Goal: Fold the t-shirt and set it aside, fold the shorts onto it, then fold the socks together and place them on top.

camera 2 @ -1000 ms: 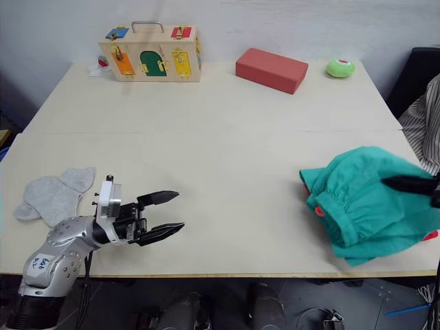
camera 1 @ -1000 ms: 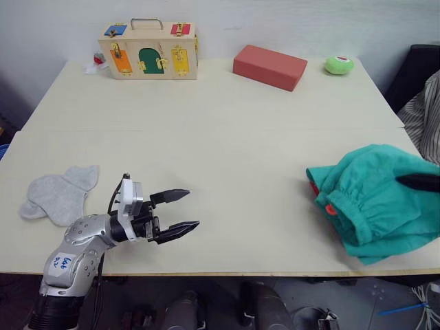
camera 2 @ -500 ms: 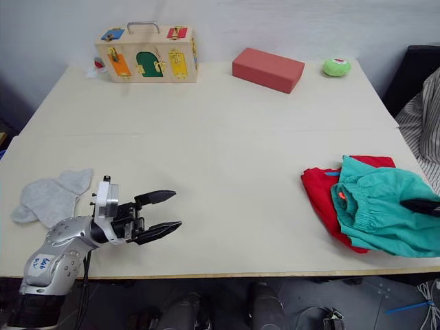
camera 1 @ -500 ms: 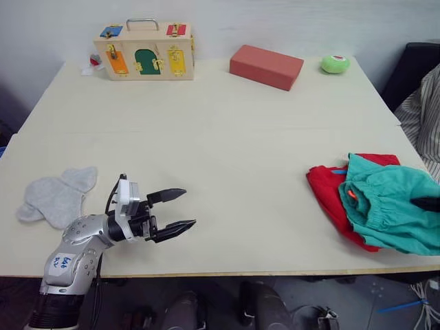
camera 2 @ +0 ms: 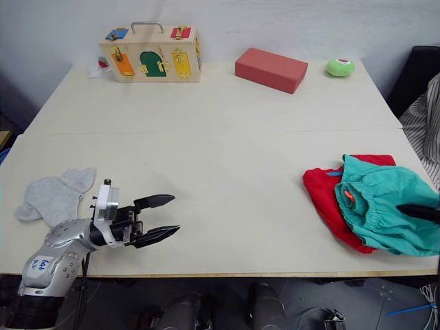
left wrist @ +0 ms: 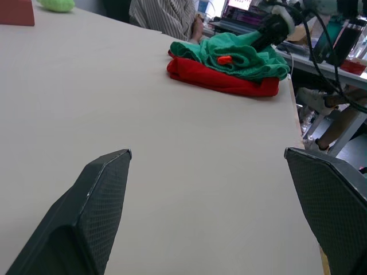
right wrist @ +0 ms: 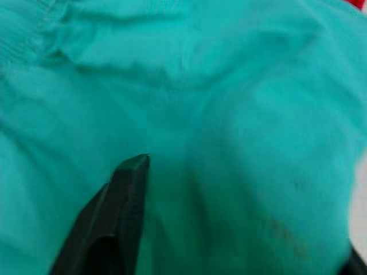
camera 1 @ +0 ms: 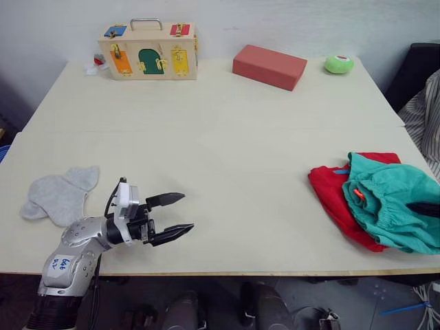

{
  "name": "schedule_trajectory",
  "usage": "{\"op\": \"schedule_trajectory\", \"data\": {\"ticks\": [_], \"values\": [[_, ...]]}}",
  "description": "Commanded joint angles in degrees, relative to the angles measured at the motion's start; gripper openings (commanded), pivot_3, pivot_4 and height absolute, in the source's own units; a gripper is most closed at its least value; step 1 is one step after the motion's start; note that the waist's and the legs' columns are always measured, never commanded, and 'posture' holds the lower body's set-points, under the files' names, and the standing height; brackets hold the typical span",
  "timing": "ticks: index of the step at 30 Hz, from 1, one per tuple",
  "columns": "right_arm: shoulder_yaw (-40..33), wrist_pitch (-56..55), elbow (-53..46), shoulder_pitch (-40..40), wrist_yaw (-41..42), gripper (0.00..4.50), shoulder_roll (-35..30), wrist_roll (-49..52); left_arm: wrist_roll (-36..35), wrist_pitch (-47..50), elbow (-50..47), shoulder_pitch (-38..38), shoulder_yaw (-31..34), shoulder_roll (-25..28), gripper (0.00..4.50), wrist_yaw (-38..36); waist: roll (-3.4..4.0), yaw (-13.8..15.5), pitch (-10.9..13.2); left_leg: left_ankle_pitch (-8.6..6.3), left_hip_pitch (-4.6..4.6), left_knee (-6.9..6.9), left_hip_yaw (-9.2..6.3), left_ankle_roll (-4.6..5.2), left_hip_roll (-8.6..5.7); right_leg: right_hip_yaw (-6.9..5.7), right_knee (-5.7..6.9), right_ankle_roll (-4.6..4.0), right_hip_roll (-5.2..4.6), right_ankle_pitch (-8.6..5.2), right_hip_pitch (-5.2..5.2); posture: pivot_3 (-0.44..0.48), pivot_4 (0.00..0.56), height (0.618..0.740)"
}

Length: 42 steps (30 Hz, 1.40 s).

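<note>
The shorts (camera 1: pixel 392 210) lie bunched on the folded t-shirt (camera 1: pixel 333 196) at the table's (camera 1: pixel 240 137) four o'clock edge, stacked there as the set-aside pile. The right gripper (camera 2: pixel 418 212) rests on the shorts, about half open. The socks (camera 1: pixel 60 194) wait at eight o'clock, beside the wide-open, empty left gripper (camera 1: pixel 177 216), probably next.

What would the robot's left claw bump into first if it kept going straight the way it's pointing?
Probably nothing soon: the open left gripper points across bare table. Far ahead, the wrist view shows the teal shorts lying on the red t-shirt, slightly off its line.
</note>
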Motion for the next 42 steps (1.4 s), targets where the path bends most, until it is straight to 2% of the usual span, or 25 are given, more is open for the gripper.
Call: {"op": "schedule_trajectory", "data": {"ticks": [1, 2, 3, 7, 8, 11, 15, 18, 22, 26, 30, 34, 37, 39, 40, 41, 42], "values": [[-5.94, -1.52, -3.03, 6.0, 1.88, 3.85, -5.9, 2.09, 0.37, -1.56, -1.12, 0.85, 2.21, 0.21, 4.5, 0.52, 0.0, -0.18, 0.0, 0.0, 0.02, 0.0, 0.0, -0.01, 0.01, 0.0, -0.01, 0.0, 0.0, 0.0, 0.01, 0.0, 0.15, 0.74], [-8.61, -3.43, -4.22, 9.09, 1.85, 4.26, -6.98, 2.65, 0.5, -1.93, -0.77, 1.19, 2.81, 0.16, 4.5, 0.75, 0.0, -0.3, 0.0, -0.01, 0.02, -0.02, -0.01, -0.01, 0.01, -0.01, -0.02, 0.0, 0.0, 0.0, 0.01, 0.0, 0.15, 0.74], [-11.79, -5.38, -5.93, 11.87, 1.05, 4.48, -7.58, 3.05, 0.89, -2.4, -0.23, 1.5, 3.45, 0.24, 4.5, 0.98, 0.0, -0.33, 0.0, -0.02, 0.03, -0.02, -0.01, -0.03, 0.03, 0.0, -0.02, 0.0, 0.01, 0.0, 0.01, 0.0, 0.15, 0.74], [-24.0, -9.51, -16.9, 20.39, -3.02, 4.48, -5.39, 4.62, 1.92, -4.0, 1.73, 2.08, 5.08, 0.89, 4.5, 0.62, 0.02, -0.88, -0.01, -0.04, 0.08, -0.05, 0.07, -0.06, 0.06, 0.07, 0.01, 0.0, 0.05, 0.0, 0.0, 0.0, 0.15, 0.74], [-26.19, -9.23, -25.48, 20.68, -5.79, 4.48, -1.99, 6.51, 2.58, -5.09, 3.56, 1.67, 6.44, 1.01, 4.5, 1.45, 0.02, -0.91, -0.01, -0.05, 0.13, -0.07, 0.09, -0.09, 0.06, 0.09, 0.02, 0.0, 0.05, 0.0, 0.01, 0.0, 0.15, 0.74], [-25.29, -7.04, -47.96, 20.88, -12.01, 4.48, 7.59, 11.51, 4.61, -8.29, 8.4, 0.47, 10.06, 1.14, 4.5, 4.43, -0.29, -1.19, -0.06, -0.2, 0.19, -0.1, 0.08, -0.43, 0.27, 0.11, 0.06, -0.01, 0.21, 0.01, 0.02, 0.0, 0.15, 0.74], [-18.85, 0.71, -66.81, 23.3, -19.21, 4.48, 17.78, 16.22, 4.91, -9.88, 10.86, 1.55, 13.88, 1.01, 4.5, 6.79, -0.29, -0.04, -0.06, -0.13, 0.13, -0.15, 0.0, -0.42, 0.29, 0.09, 0.11, -0.05, 0.24, -0.01, -0.07, 0.0, 0.15, 0.74], [-10.74, -0.04, -77.6, 24.68, -24.89, 4.48, 28.05, 17.33, 4.84, -10.99, 9.99, 5.01, 18.89, 0.06, 4.5, 10.92, -0.42, 0.5, -0.1, -0.09, 0.03, -0.15, -0.11, -0.34, 0.3, 0.01, 0.02, -0.13, 0.23, -0.06, -0.07, 0.0, 0.15, 0.74], [-0.05, -9.85, -77.27, 24.12, -26.57, 4.48, 36.17, 9.47, 4.26, -12.06, 5.53, 13.94, 26.61, -2.66, 4.5, 16.73, -0.43, 0.61, -0.09, -0.22, 0.0, -0.08, -0.03, -0.13, 0.19, 0.03, -0.04, -0.12, 0.11, -0.05, -0.05, 0.0, 0.15, 0.74], [6.85, -19.68, -72.12, 22.72, -23.02, 4.48, 39.07, 6.42, 2.57, -12.13, 2.37, 25.05, 35.97, -6.62, 4.5, 21.22, -0.77, 0.13, -0.19, -0.41, 0.06, -0.05, 0.01, 0.06, 0.14, 0.08, -0.18, -0.02, 0.06, 0.0, 0.04, 0.0, 0.15, 0.74], [9.91, -17.59, -72.29, 22.1, -26.1, 4.48, 42.47, 7.2, -0.48, -12.67, 3.93, 33.2, 45.9, -11.9, 4.5, 26.46, -0.82, -0.3, -0.2, -0.42, 0.06, -0.05, -0.03, 0.06, 0.17, 0.06, -0.16, -0.05, 0.06, -0.02, 0.02, 0.0, 0.15, 0.74], [11.69, -17.94, -71.33, 21.24, -25.8, 4.48, 43.01, 7.13, -2.4, -11.97, 4.45, 37.79, 50.41, -15.33, 4.5, 29.44, -0.85, -0.25, -0.22, -0.6, 0.04, -0.05, -0.13, -0.08, 0.18, 0.02, -0.17, -0.09, 0.04, -0.04, 0.07, 0.0, 0.15, 0.74], [12.46, -17.79, -71.21, 21.74, -25.37, 4.48, 43.04, 7.96, -3.07, -9.95, 4.48, 40.77, 51.83, -16.31, 4.5, 31.06, -0.47, -0.53, -0.01, -0.62, -0.08, -0.09, -1.84, 0.37, -0.17, -1.69, -0.83, -0.02, -0.36, -0.05, 1.41, 0.0, 0.15, 0.74], [12.49, -17.64, -71.48, 22.16, -25.32, 4.48, 42.97, 8.25, -3.85, -8.71, 4.07, 41.9, 52.04, -16.23, 4.5, 31.53, -0.26, -0.65, 0.12, -0.2, -0.13, -0.14, -3.94, 0.82, -0.85, -3.68, -1.27, 0.4, -1.04, -0.33, 2.58, 0.0, 0.15, 0.74], [12.15, -18.07, -71.8, 22.43, -25.11, 4.48, 42.83, 8.58, -4.29, -7.96, 3.24, 42.07, 51.78, -15.8, 4.5, 31.6, -0.27, -0.32, 0.14, -0.09, -0.03, -0.07, -4.47, 0.84, -1.07, -3.89, -1.28, 0.7, -1.22, -0.54, 2.64, 0.0, 0.15, 0.74], [11.92, -18.44, -72.0, 22.62, -24.96, 4.48, 42.71, 8.81, -4.67, -7.37, 2.62, 42.22, 51.57, -15.47, 4.5, 31.7, -0.52, 0.43, 0.06, -0.2, -0.07, 0.02, -4.22, 0.75, -1.07, -3.28, -0.92, 0.78, -1.2, -0.78, 2.29, 0.0, 0.15, 0.74], [11.88, -18.88, -72.34, 22.89, -23.98, 4.48, 42.37, 9.56, -4.73, -6.48, 1.89, 42.14, 51.05, -14.82, 4.5, 31.84, -0.49, 1.29, 0.08, -0.3, -0.1, 0.05, -4.22, 0.62, -1.07, -3.08, -0.88, 0.75, -1.19, -0.8, 2.52, 0.0, 0.15, 0.74]]}}
